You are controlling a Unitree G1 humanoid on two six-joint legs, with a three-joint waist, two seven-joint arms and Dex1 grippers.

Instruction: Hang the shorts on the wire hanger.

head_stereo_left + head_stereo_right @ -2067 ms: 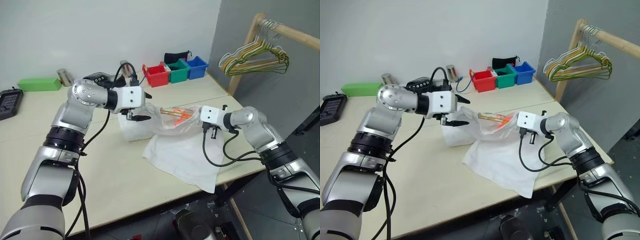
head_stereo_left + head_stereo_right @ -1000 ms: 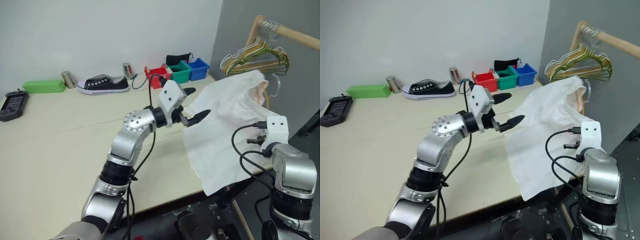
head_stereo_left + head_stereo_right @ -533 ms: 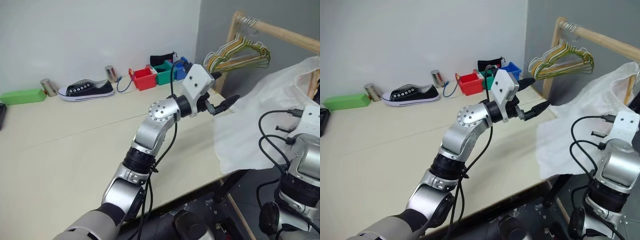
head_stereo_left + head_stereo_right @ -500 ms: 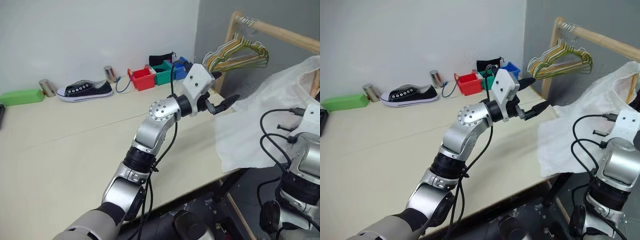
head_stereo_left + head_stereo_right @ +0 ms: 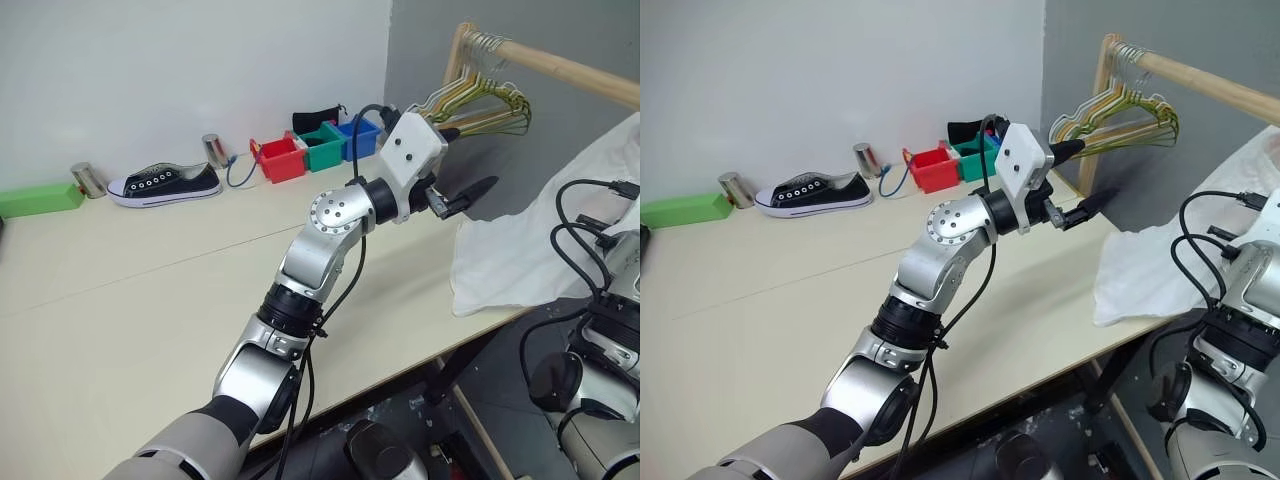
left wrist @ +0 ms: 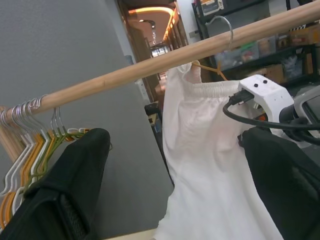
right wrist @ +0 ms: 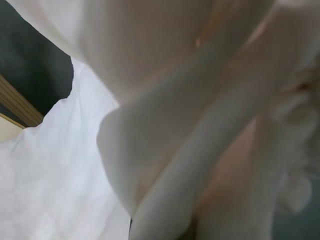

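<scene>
The left claw [image 5: 462, 168] stands with its two black fingers wide apart and empty, raised off the bench [image 5: 120, 290] and pointing toward the wooden rail [image 5: 560, 68]. Just past its fingertips hang the shorts [image 6: 210, 165], white, with the gathered waistband uppermost beneath the rail; the claw does not touch them. The right claw is clamped together; fabric of the shorts presses close against its wrist view, and the shorts hang lifted on that side, their lower edge trailing onto the bench's near corner [image 5: 500, 270]. A thin wire hook [image 6: 220, 25] sits over the rail above the waistband; whether it is the wire hanger I cannot tell. A bunch of hangers [image 5: 480, 100] hangs beside the upper finger of the left claw, at the rail's end. Behind the left claw, a red bin [image 5: 280, 160], a green bin [image 5: 322, 146] and a blue bin [image 5: 358, 136] stand in a row; their contents are unclear. Farther off lie a sneaker [image 5: 165, 184] and a green block [image 5: 40, 198], with a metal can in between.
</scene>
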